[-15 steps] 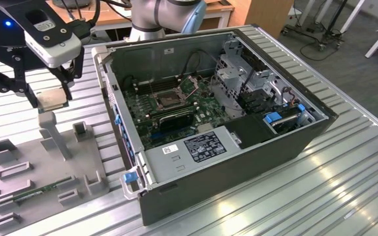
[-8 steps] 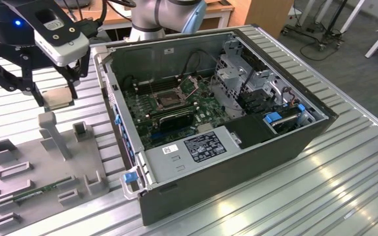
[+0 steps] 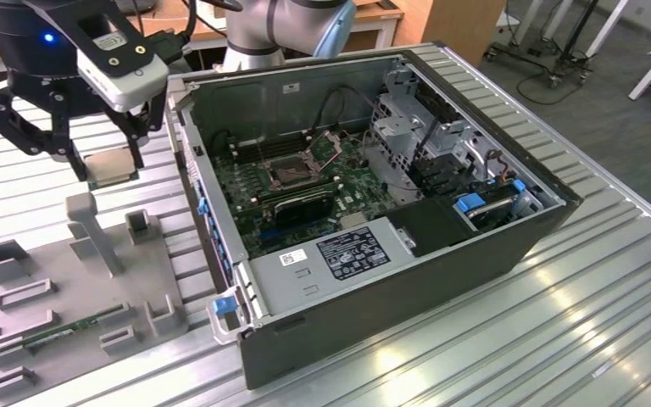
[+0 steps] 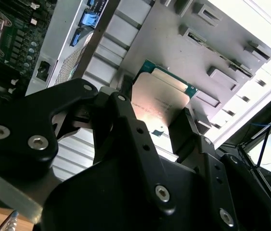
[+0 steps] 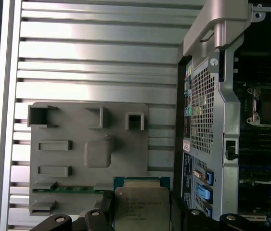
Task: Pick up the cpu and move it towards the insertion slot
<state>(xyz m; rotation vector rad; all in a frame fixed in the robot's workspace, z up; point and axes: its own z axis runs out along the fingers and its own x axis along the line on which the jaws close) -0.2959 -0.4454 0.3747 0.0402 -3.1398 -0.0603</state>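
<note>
Hanging above the grey fixture (image 3: 88, 292), the gripper (image 3: 108, 175) (pointing down) clamps the cpu (image 3: 113, 165).

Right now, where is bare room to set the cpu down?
Bare ribbed table beside the computer case, at the exterior view's lower right. Crowded: the grey fixture plate near the gripper holding the cpu, and inside the case.

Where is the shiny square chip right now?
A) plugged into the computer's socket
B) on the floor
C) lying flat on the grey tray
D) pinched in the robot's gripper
D: the cpu is clamped between the fingers of the gripper, outside the computer case and away from the insertion slot.
</note>
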